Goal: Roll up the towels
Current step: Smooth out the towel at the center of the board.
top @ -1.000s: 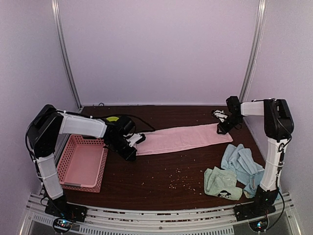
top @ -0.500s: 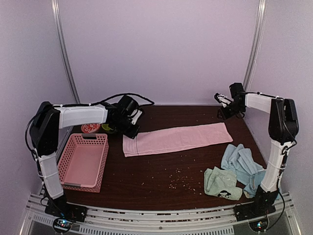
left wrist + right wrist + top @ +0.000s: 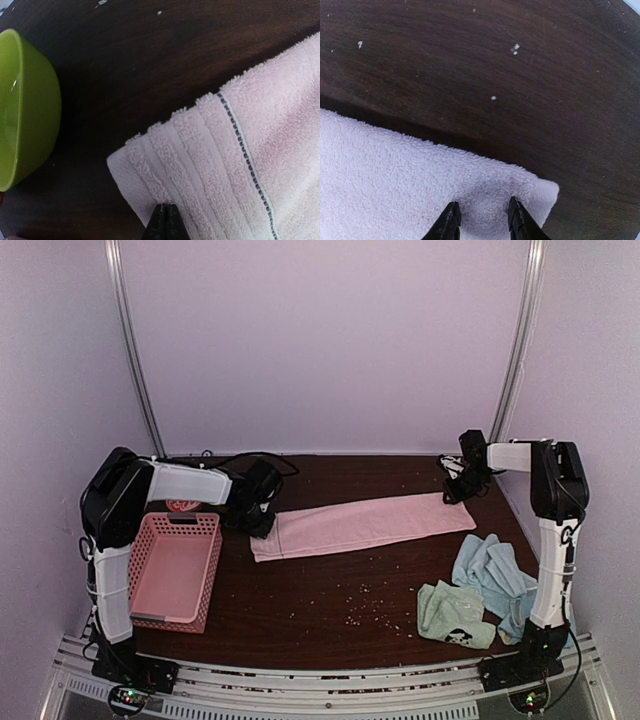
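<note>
Pink towel [image 3: 365,525] lies flat, lengthwise across table [image 3: 330,590]. My left claw [image 3: 165,222] pinched shut, tips on striped hem; grip on cloth unclear. Right claw [image 3: 484,220] part-open astride opposite corner, holding nothing. Terry soft, light, floppy: take by corners.

A high camera looks down across the whole tabletop [image 3: 300,590]; both wrist cameras sit close over opposite ends of the pink towel [image 3: 365,525].

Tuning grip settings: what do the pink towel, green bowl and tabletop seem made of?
Pink towel: fuzzy terry cloth, likely cotton; ribbed hem bands, dark stitch line. Green bowl: smooth and glossy with a highlight, plastic or glazed ceramic. Tabletop: dark streaked wood grain, slight sheen, perhaps laminate.
</note>
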`<state>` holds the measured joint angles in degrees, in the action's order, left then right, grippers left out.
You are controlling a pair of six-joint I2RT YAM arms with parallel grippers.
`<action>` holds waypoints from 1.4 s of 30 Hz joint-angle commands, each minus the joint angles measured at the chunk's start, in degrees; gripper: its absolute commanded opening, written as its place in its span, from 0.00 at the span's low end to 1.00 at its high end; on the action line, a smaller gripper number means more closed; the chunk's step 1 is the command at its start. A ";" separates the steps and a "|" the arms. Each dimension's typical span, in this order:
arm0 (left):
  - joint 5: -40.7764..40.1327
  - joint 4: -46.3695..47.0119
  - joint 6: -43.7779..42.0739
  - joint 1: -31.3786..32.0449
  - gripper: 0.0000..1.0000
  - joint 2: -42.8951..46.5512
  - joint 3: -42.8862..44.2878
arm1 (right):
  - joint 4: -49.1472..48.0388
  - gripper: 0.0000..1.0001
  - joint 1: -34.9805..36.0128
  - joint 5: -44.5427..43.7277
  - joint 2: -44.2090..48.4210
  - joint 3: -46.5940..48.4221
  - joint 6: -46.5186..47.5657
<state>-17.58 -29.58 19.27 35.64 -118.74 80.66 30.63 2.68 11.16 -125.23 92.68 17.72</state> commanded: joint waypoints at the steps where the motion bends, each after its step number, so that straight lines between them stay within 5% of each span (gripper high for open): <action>1: -4.00 -4.63 6.74 -0.48 0.00 1.68 -4.30 | 2.95 0.33 -0.74 -5.47 -3.03 3.08 -1.62; 7: -2.34 -0.98 11.89 -0.20 0.00 6.88 -10.24 | 5.08 0.33 -0.74 -3.73 -2.72 5.37 -1.23; 13: -1.70 3.83 7.76 3.00 0.00 10.89 -9.35 | 6.90 0.37 -0.74 5.97 3.52 7.27 -1.34; 21: 3.94 6.96 5.41 5.80 0.13 16.61 -12.55 | 11.43 0.44 -1.06 2.86 10.10 2.12 -2.34; 29: 8.63 11.44 2.25 5.77 0.46 16.84 -17.44 | 13.47 0.42 -1.36 2.69 8.62 -1.36 -2.22; 42: 8.10 9.45 1.74 5.76 0.43 12.33 -15.96 | 14.02 0.41 -2.56 -0.40 4.40 1.22 -5.03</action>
<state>-9.34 -21.08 21.71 41.67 -106.74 64.07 44.18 0.71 12.99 -120.05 92.42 14.35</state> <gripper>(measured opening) 0.429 0.405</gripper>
